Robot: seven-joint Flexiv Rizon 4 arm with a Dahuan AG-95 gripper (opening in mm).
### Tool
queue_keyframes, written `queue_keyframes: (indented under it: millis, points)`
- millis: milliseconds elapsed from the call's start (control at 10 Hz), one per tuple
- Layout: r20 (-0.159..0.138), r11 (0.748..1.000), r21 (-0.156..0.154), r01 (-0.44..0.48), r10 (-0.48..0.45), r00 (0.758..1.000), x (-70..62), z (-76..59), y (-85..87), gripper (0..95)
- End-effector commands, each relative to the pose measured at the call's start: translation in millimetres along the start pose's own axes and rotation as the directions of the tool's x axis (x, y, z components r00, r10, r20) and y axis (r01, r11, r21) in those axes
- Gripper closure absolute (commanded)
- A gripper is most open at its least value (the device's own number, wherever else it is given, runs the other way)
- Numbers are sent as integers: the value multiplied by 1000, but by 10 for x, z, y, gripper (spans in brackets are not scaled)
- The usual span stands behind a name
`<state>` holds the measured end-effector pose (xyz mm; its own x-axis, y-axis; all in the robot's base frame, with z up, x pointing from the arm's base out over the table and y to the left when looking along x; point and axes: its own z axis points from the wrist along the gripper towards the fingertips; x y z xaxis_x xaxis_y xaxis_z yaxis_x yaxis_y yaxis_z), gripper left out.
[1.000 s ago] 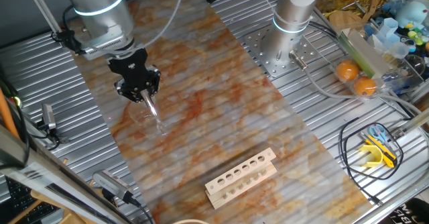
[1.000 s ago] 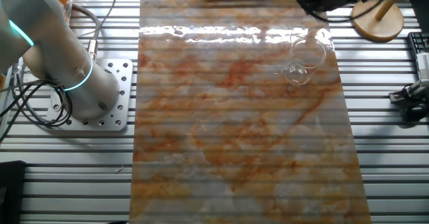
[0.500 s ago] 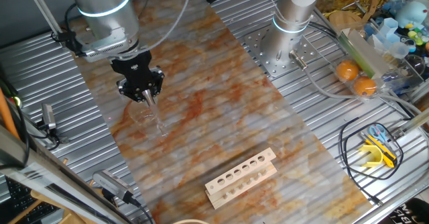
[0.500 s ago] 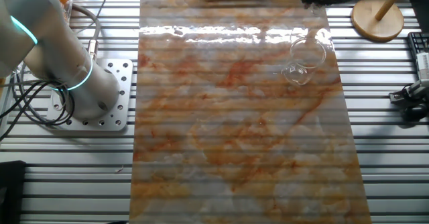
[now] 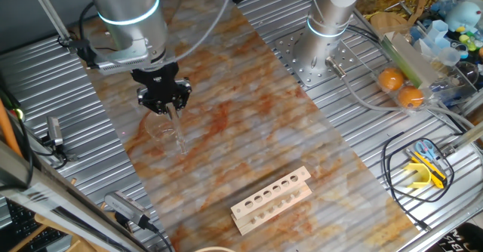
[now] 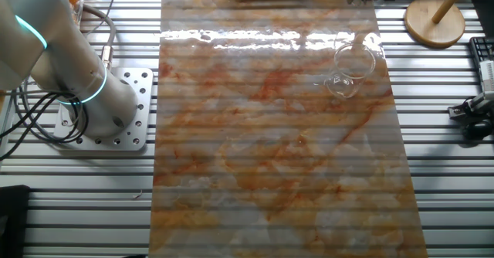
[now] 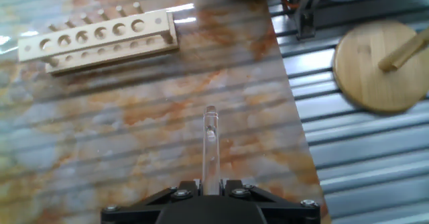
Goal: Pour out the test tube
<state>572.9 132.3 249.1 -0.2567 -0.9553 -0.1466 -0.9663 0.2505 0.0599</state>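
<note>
Gripper (image 7: 209,187) above the marbled table (image 5: 249,131), jaws pinching the test tube (image 7: 210,147) at one end. Tube pointing away from the fingers, slanting down over the glass beaker (image 5: 164,131). Wooden rack (image 5: 272,199) lying well apart from the beaker, farther along the table. Round wooden stand (image 7: 382,63) beside the mat.

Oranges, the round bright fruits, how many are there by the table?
2. Both round orange fruits sit off the mat beside a clear box: one nearer the arm's base, the other touching it. More may hide in the clutter.
</note>
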Motion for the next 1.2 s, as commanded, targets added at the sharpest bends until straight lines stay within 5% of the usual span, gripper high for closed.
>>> queue_keyframes:
  millis: [100, 700, 1200]
  points:
    - [-10, 994, 8, -110, 110, 994, -19, -10, 24, 950]
    - [-42, 951, 30, -308, 309, 950, -31, -10, 35, 950]
    - [-78, 945, 54, -323, 327, 942, -270, -23, 141, 950]
